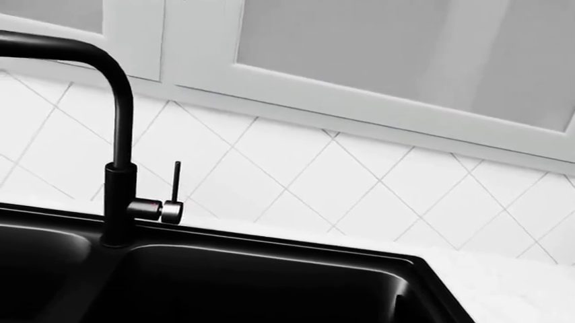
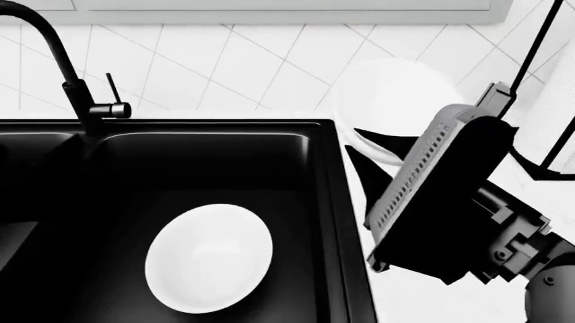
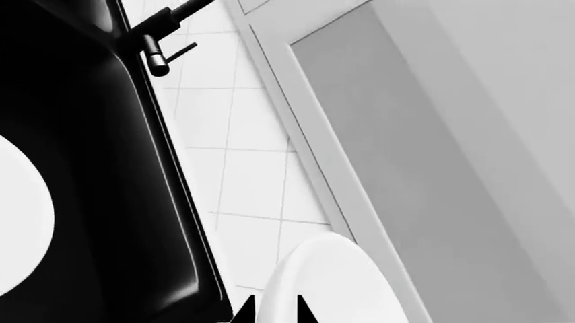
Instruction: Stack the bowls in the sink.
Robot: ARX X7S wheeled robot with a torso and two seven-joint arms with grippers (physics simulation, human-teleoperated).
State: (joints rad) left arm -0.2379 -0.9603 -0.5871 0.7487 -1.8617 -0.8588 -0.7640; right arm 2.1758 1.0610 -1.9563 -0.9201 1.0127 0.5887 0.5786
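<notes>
Right hand [image 2: 378, 151] grips 1 bowl [image 2: 395, 101]; 1 bowl [image 2: 209, 258] in sink [image 2: 332, 202]

Even, bright, diffuse light fills all 3 renders, with no single source visible and hardly any cast shadow. The white bowl [image 2: 209, 258] in the sink [image 2: 328, 202] is nearly blown out, its rim barely shaded. Soft grey sheen runs along the basin's back wall, toward 12 o'clock in the head view. The faucet [image 1: 117, 134] stays crisp. Edges are sharp throughout, without blur or lens distortion. White countertop and tiles merge tonally.
</notes>
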